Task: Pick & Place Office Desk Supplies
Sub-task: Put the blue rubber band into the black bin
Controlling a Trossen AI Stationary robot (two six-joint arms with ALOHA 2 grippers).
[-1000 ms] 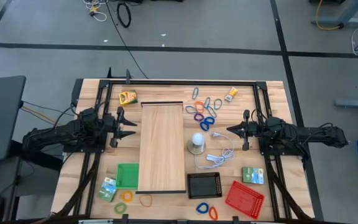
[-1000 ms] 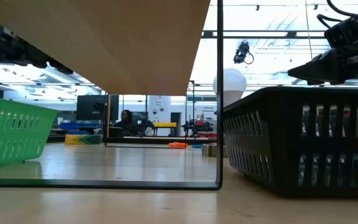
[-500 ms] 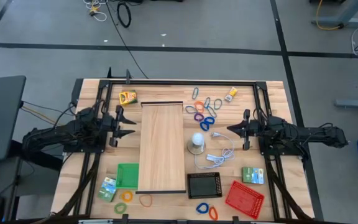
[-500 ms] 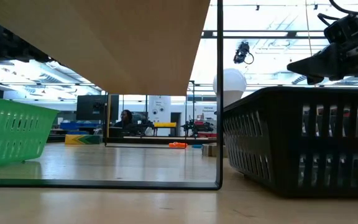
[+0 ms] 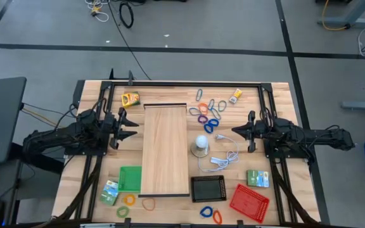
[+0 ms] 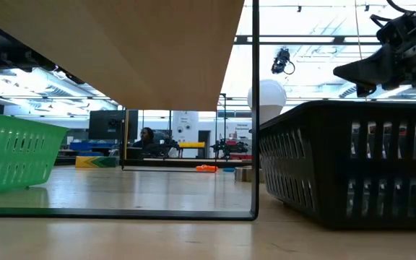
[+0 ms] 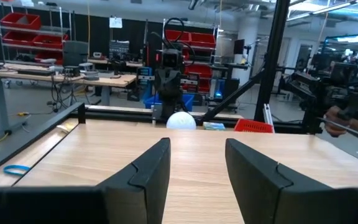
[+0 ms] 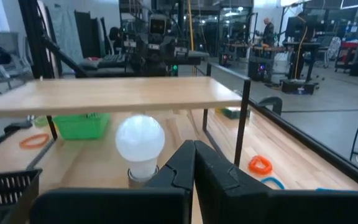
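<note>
From my remote seat, the left tool (image 5: 134,130) hangs spread and empty beside the long board (image 5: 165,149), coloured clips (image 5: 208,116) lie clustered on the desk (image 5: 277,101) past it, and the right tool (image 5: 235,132) hovers pressed together near the white bulb (image 5: 201,142)

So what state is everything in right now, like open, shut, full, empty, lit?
left gripper: open, holding nothing, beside the board
right gripper: shut, holding nothing
green tray: empty
black tray: empty
red tray: empty, lying askew
white bulb lamp: upright; cannot tell if lit
wooden board: raised, nothing on top
</note>
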